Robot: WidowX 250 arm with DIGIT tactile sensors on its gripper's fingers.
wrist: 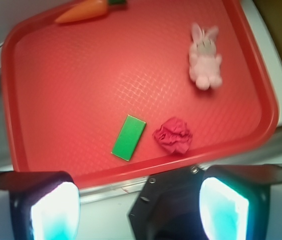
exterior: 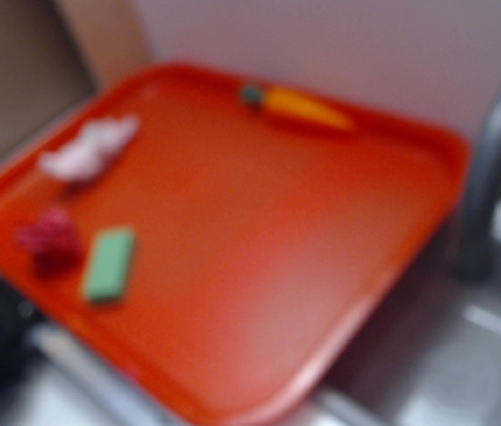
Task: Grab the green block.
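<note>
While spread wide, pincer (wrist: 138,210) empty, green block (wrist: 129,137) untouched.

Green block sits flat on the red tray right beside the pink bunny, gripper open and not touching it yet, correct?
Not quite. The green block lies beside the crumpled red object, not the pink bunny, which is farther up the red tray. The wrist view shows this. The rest holds: the gripper is open and clear of the block.

A red plastic tray (wrist: 41,100) with fine waffle texture carries a smooth, matt green block (wrist: 129,137), a plush pink rabbit (wrist: 205,57) and crumpled red cloth (wrist: 173,135).
</note>
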